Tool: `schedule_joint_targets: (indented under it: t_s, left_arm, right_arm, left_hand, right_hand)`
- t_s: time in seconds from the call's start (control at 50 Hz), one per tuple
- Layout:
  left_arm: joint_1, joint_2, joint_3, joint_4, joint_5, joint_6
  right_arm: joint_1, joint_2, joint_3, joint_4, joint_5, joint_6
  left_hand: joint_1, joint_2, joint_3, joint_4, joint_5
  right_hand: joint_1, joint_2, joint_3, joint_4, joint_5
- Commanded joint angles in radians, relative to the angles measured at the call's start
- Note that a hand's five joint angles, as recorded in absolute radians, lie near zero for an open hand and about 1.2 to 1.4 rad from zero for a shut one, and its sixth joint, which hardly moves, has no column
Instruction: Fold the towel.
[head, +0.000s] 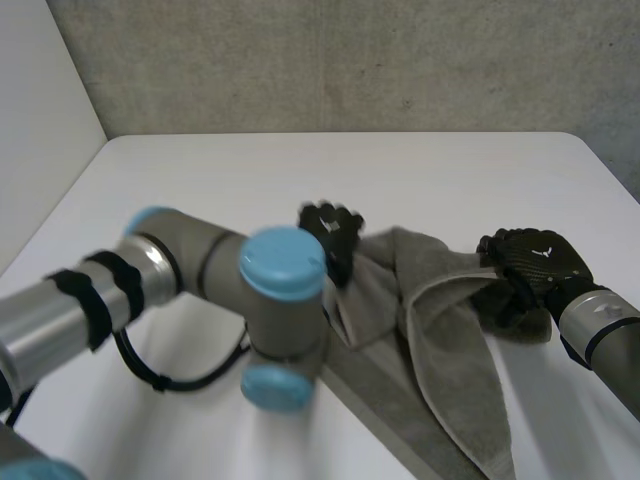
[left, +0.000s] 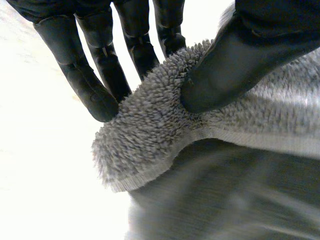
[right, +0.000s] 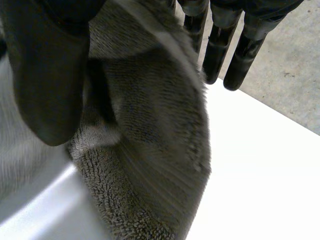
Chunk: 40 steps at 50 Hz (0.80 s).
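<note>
I'd say the fold is under way: the left hand (head: 333, 230) pinches a corner of the grey towel (head: 450, 340), the right hand (head: 530, 260) grips its far edge above the white table (head: 250, 170), and next both must carry that edge evenly over.

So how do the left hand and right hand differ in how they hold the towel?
The left hand pinches a hemmed corner of the towel; the right hand pinches a thicker, folded bunch. In the head view, the left hand is at the towel's left end and the right hand at its right edge. Both are shut on the cloth.
</note>
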Motion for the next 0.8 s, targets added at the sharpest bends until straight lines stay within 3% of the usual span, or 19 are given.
schedule_joint_targets:
  t_s: [0.02, 0.14, 0.32, 0.36, 0.46, 0.64, 0.8]
  left_arm:
    - [0.136, 0.002, 0.088, 0.093, 0.002, 0.179]
    - [0.225, 0.007, 0.076, 0.139, 0.004, 0.29]
    - [0.293, 0.027, 0.006, 0.139, 0.001, 0.29]
    - [0.293, 0.051, -0.026, 0.131, -0.002, 0.273]
    - [0.281, 0.125, -0.102, 0.13, -0.01, 0.266]
    - [0.259, 0.329, -0.323, 0.13, -0.01, 0.244]
    - [0.267, 0.496, -0.544, 0.133, 0.004, 0.127]
  right_arm:
    - [0.002, -0.007, 0.007, -0.002, 0.003, 0.005]
    - [0.0, -0.008, 0.005, 0.001, 0.005, 0.005]
    - [0.006, -0.008, 0.011, 0.004, 0.005, 0.003]
    - [0.008, -0.01, 0.014, 0.004, 0.005, 0.003]
    - [0.02, -0.01, 0.017, 0.004, 0.005, 0.002]
    - [0.032, -0.015, 0.019, 0.015, -0.008, 0.003]
    - [0.094, -0.013, 0.007, 0.105, -0.008, -0.003]
  left_hand:
    - [-0.05, -0.097, -0.142, -0.12, -0.246]
    - [-0.05, -0.097, -0.142, -0.12, -0.246]
    - [-0.132, -0.179, -0.223, -0.202, -0.328]
    - [-0.792, -0.839, -0.884, -0.862, -0.988]
    - [-1.12, -1.167, -1.212, -1.191, -1.317]
    - [-1.197, -1.244, -1.289, -1.268, -1.394]
    - [-1.186, -1.233, -1.277, -1.256, -1.382]
  right_hand:
    - [-0.219, -0.23, -0.219, -0.213, -0.178]
    - [-0.219, -0.23, -0.219, -0.213, -0.178]
    - [-0.219, -0.23, -0.219, -0.213, -0.178]
    - [-0.219, -0.23, -0.219, -0.213, -0.178]
    - [-0.219, -0.23, -0.219, -0.213, -0.178]
    - [-0.219, -0.23, -0.219, -0.213, -0.178]
    - [-0.219, -0.23, -0.219, -0.213, -0.178]
